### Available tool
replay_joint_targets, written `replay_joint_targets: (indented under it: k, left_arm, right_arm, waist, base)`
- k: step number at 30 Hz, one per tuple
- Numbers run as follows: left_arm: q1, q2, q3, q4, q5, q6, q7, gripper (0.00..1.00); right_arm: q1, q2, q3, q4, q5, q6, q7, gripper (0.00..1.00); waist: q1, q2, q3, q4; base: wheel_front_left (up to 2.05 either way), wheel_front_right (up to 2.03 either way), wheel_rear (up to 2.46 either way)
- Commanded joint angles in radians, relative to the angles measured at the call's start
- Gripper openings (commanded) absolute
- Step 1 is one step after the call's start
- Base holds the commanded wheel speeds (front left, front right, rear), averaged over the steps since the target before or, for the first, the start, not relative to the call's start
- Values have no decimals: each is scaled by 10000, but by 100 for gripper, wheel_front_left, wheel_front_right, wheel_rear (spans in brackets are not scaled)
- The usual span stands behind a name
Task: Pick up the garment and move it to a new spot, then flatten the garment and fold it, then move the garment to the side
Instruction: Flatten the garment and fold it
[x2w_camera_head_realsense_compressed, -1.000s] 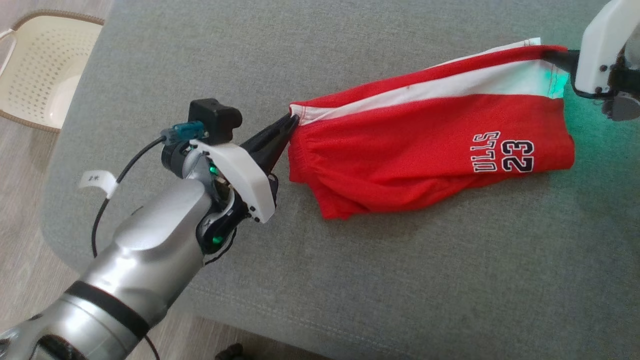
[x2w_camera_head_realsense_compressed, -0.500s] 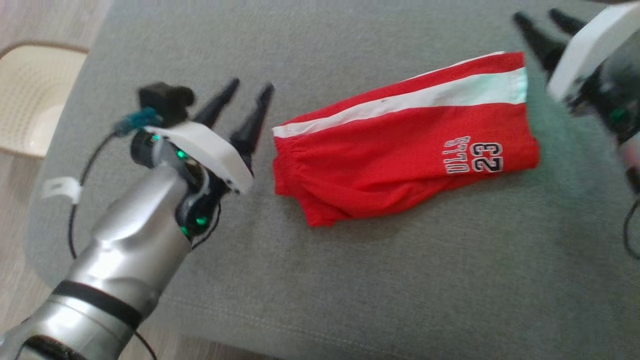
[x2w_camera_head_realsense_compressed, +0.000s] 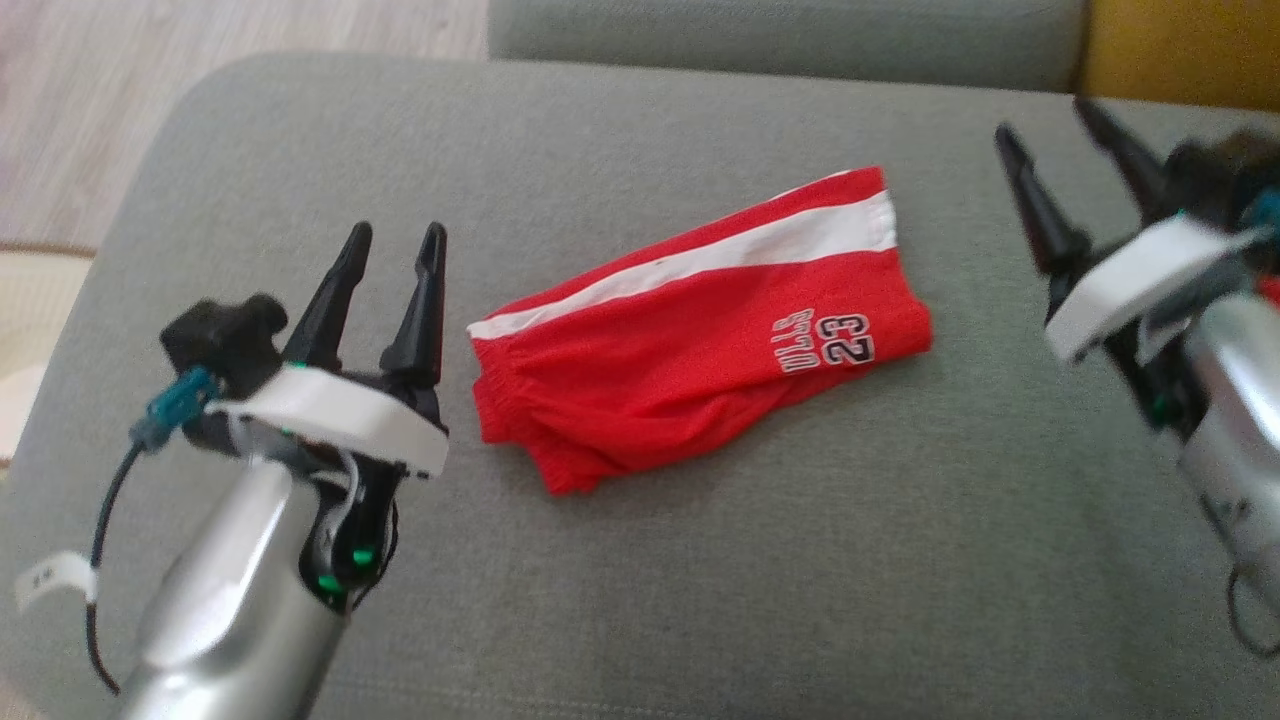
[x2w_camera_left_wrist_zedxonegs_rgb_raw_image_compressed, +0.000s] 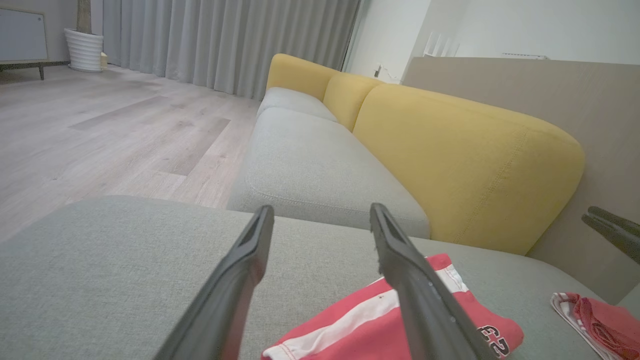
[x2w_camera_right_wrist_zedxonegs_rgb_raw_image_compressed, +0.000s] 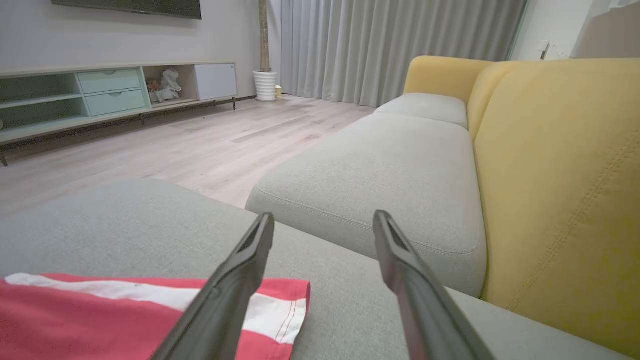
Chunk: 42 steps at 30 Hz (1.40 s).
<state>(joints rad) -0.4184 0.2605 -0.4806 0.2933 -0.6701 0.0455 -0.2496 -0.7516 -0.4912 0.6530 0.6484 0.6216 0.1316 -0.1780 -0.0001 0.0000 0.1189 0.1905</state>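
Note:
The garment is a pair of red shorts with a white side stripe and "23" print. It lies folded on the grey seat cushion, free of both grippers. My left gripper stands open just left of its waistband end, a small gap away. My right gripper is open too, raised to the right of the hem end. In the left wrist view the garment lies under the open left gripper. In the right wrist view the garment lies lower left of the open right gripper.
A yellow backrest runs behind the cushions, with a second grey cushion beyond. Another red cloth lies at the cushion's right. Wooden floor and a pale basket's rim are off the left edge.
Both grippers opened, let go of the garment's two ends and drew back from it. The garment settled flat on the cushion. The head camera also shifted.

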Motion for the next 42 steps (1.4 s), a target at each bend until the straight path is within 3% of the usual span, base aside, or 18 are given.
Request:
replay_joint_targets:
  k: [1, 9, 16, 22, 27, 31, 37, 42]
  left_arm:
    - [-300, 171, 511, -407, 140, 73, -121, 100]
    - [1217, -189, 1346, -1302, 1976, 158, -121, 100]
    - [2281, -1064, 2097, -1527, 3142, 38, -121, 100]
    - [3161, -1763, 2734, -1780, 3792, -127, -122, 100]
    - [3195, -1985, 3048, -1721, 4204, -550, -122, 100]
    - [2944, -2056, 3096, -1667, 4356, -703, -122, 100]
    - [2703, -2096, 2940, -1546, 4310, -781, -122, 100]
    - [2543, -2100, 2450, -1583, 4123, -662, -122, 100]
  right_arm:
    - [204, 19, -71, -204, -156, -9, -162, 100]
    - [2001, 949, -1994, -776, -2020, -9, -774, 100]
    - [3997, 2067, -3964, -2011, -3748, -9, -829, 100]
    - [5422, 3040, -4935, -2635, -4693, -9, -710, 100]
    - [5919, 3422, -5358, -3181, -5138, -9, -266, 100]
    - [5909, 3730, -5551, -3451, -4588, -9, 227, 100]
    - [5468, 4166, -5808, -3638, -2448, -9, 1725, 100]
    - [4828, 4367, -6631, -3085, -782, -9, 2950, 100]
  waist:
    - [1, 0, -301, -299]
    - [1, 0, -617, -772]
    - [1, 0, -740, -1011]
    - [1, 0, -821, -1144]
    - [1, 0, -585, -979]
    - [1, 0, -287, -674]
    - [1, 0, 176, -124]
    - [1, 0, 433, 419]
  base:
    - [0, 0, 0]
    - [0, 0, 0]
    - [0, 0, 0]
    - [0, 0, 0]
    - [0, 0, 0]
    - [0, 0, 0]
    - [0, 0, 0]
    - [0, 0, 0]
